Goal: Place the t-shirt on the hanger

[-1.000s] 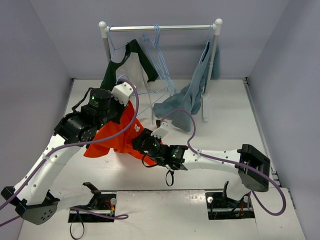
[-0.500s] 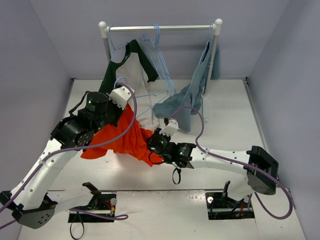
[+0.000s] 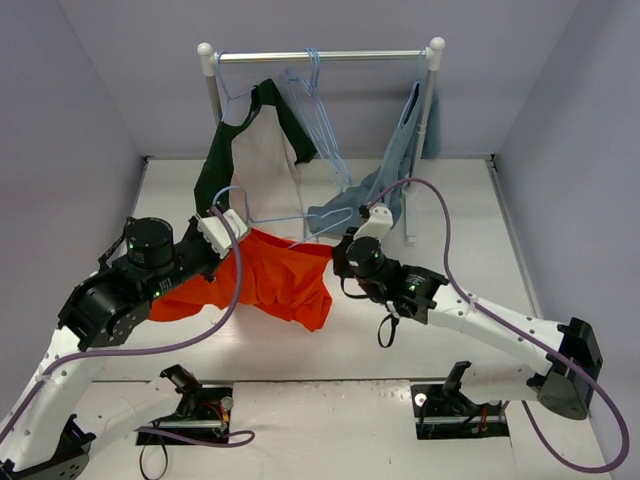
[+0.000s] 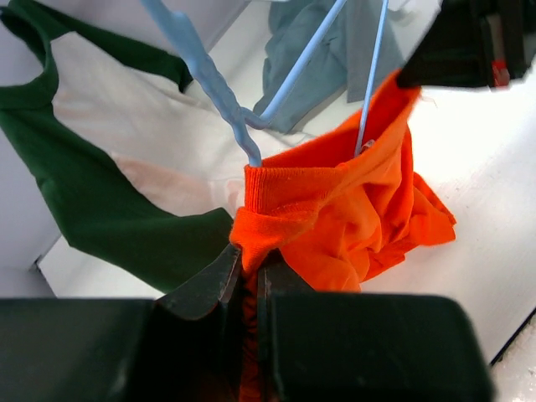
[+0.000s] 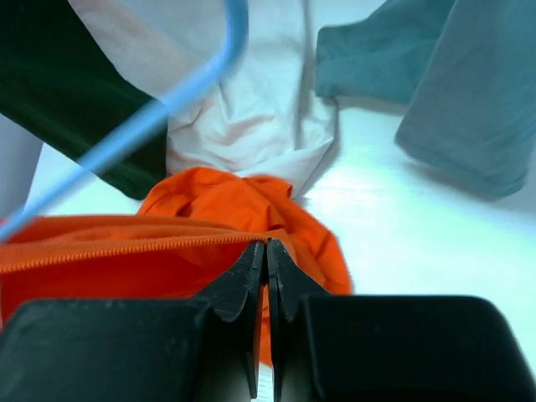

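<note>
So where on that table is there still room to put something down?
The far right of the table, between the grey-blue garment and the wall, is bare; so is the near strip in front of the t-shirt. The middle is crowded: t-shirt, hanger and green-and-white garment bunch together.

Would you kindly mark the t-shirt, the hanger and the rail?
t-shirt [image 3: 285,280]: top view, stretched middle.
hanger [image 4: 213,84]: left wrist view, twisted neck.
rail [image 3: 360,55]: top view, horizontal bar.

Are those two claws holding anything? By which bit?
Both hold the t-shirt: the left jaws pinch it right beside the ribbed collar, and the right jaws pinch it at the other side of the collar opening.
</note>
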Robot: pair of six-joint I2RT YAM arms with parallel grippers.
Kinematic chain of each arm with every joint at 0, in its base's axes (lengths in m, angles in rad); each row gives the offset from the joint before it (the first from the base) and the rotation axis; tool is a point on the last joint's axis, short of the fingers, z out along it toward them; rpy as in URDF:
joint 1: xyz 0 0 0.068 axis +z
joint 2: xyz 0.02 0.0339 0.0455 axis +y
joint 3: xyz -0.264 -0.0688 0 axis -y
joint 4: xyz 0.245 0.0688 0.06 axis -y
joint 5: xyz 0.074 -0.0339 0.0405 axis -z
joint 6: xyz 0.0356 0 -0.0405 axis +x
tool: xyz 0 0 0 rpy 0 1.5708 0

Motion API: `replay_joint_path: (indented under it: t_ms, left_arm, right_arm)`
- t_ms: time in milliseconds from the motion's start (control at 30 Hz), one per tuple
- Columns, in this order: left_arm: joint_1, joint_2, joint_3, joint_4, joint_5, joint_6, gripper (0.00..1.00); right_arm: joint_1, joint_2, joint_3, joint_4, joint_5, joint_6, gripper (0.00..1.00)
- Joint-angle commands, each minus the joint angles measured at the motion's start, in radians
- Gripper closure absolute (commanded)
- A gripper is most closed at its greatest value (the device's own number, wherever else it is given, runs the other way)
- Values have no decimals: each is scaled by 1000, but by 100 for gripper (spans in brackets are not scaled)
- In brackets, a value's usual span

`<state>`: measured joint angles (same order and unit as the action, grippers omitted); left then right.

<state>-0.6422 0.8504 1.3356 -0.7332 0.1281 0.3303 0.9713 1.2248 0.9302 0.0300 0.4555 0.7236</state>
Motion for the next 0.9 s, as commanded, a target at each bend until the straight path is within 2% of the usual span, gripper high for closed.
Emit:
replay_joint_path:
  t_ms: [0, 367, 867]
  left_arm:
    - [-4, -15, -5, 89, 71, 46, 100]
    - [-4, -33, -36, 66, 12, 78, 100]
    - [-4, 32, 6, 41, 35, 96, 100]
  right_arm:
    - [-78, -43, 77, -28, -92, -177, 100]
    - [-206, -64, 216, -185, -190, -362, 100]
    - [-219, 0, 400, -246, -254, -506, 100]
